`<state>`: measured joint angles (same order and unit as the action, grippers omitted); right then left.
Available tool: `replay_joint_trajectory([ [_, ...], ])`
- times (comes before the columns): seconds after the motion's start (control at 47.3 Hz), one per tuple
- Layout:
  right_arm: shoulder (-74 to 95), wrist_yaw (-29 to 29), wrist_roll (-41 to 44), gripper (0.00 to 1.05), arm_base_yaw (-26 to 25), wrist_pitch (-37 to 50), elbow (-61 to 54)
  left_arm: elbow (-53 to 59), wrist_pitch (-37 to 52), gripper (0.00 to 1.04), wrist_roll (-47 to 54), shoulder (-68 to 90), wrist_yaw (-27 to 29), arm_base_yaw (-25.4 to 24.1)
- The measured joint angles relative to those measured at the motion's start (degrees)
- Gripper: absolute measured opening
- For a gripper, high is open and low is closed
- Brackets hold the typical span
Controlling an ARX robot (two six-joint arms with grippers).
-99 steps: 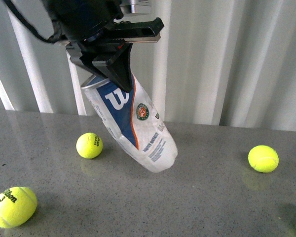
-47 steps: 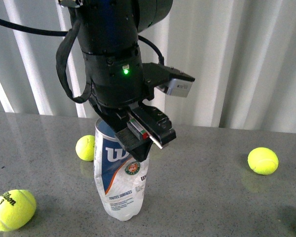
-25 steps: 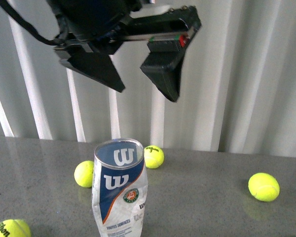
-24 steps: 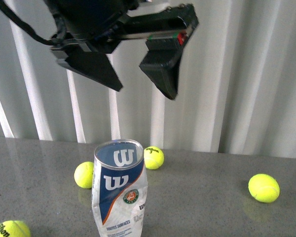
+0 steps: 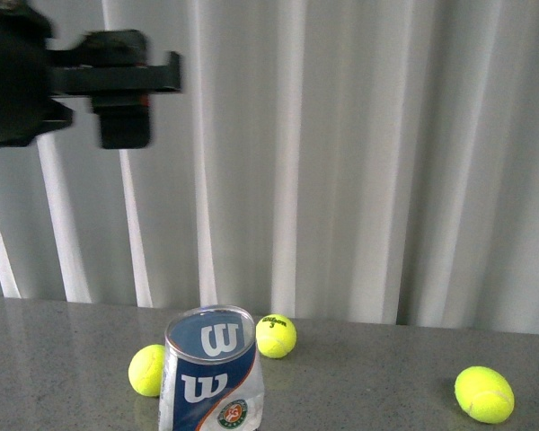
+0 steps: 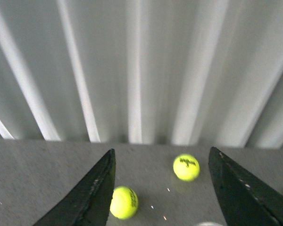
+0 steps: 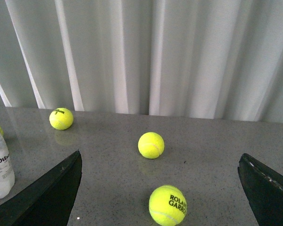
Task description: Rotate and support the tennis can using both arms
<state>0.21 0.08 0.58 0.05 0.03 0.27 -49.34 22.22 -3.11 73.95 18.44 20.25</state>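
The tennis can (image 5: 211,382) stands upright on the grey speckled tabletop (image 5: 386,355), near the front edge and left of middle. Its open mouth points up and its navy label with the white W logos faces me. The bottom of it is cut off from where I look. Nothing has hold of it. A yellow-green tennis ball (image 5: 146,370) sits just beside the can on its left, partly hidden behind it. A second ball (image 5: 276,335) lies a little farther back and to the right. A third ball (image 5: 484,393) rests well off to the right. A pleated white curtain (image 5: 341,162) hangs along the far side of the tabletop. The left arm (image 5: 13,76), black with a small green light, is up high at the far left, well above the can and apart from it. The left end effector (image 6: 161,150) is spread wide, with bare tabletop, two balls and the can's rim showing between its black fingers (image 6: 89,197). The right end effector (image 7: 159,156) gapes just as wide and carries nothing. Its wrist camera looks over the tabletop at four balls, the nearest being a printed ball (image 7: 167,205) marked ROLAND GARROS. The can shows at the very edge of that view, outside the fingers and clear of them.
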Motion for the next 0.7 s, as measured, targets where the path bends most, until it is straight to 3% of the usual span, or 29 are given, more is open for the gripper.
replay_joint_trajectory([
  [0.085, 0.0, -0.13, 0.0, 0.98, 0.0, 0.0, 0.0, 9.51, 8.44, 0.43, 1.42, -5.49, -1.55, -2.93],
  [0.338, 0.0, -0.17, 0.0, 0.98, 0.0, 0.0, 0.0, 24.74, 13.22, 0.04, 2.27, -12.98, -6.84, -7.72],
  [0.698, 0.0, -0.17, 0.0, 0.98, 0.0, 0.0, 0.0, 37.31, 14.8, 0.04, 2.67, -24.44, -11.65, -13.33],
])
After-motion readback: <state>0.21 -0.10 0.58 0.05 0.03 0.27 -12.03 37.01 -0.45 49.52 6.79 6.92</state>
